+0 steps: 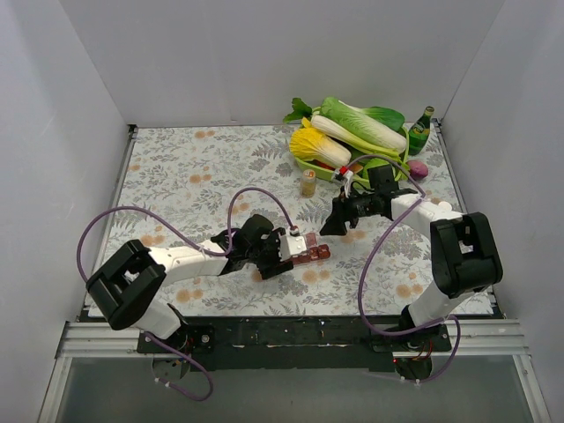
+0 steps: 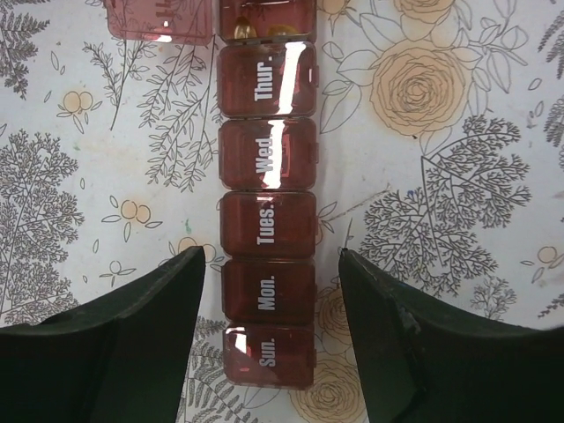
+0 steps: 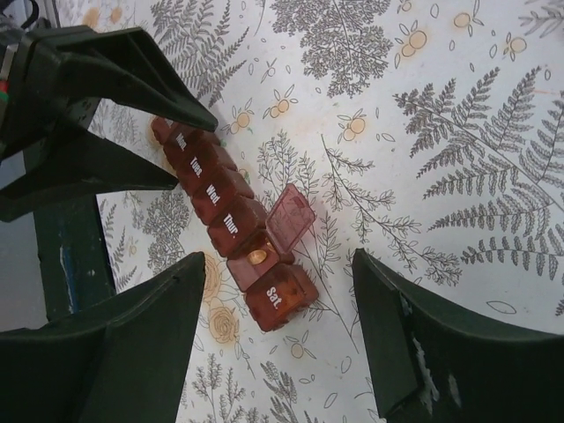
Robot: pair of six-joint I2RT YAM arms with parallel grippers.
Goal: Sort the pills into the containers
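The two arm bases sit at the bottom edge of the top view. Just below the centre of that frame, the left gripper [image 1: 284, 254] covers most of the pill organizer [image 1: 312, 255]. Only the organizer's right end shows there, dark red on the floral counter [image 1: 185, 176].

In the left wrist view this gripper is open. Its dark fingers [image 2: 132, 344] fill the lower corners, with the Sun., Mon. and Tues. boxes between them. A thin gap shows on each side, and the gripper holds nothing. The closed Wed. and Thur. boxes run up the frame. The next box is open but cut off by the top edge, with two yellowish pills [image 2: 245, 32] partly showing. Its flipped lid [image 2: 159, 19] is cropped at the upper left.

The right gripper [image 1: 337, 220] sits just up and right of the organizer in the top view. It is also spread open and empty. How high it is above the counter cannot be judged.

Farther back, in the upper right of the top view, are a small jar [image 1: 308, 182], a green tray [image 1: 319, 170] heaped with vegetables [image 1: 361, 125], and a green bottle [image 1: 420, 130]. A small purple item beside the tray is too small to make out.
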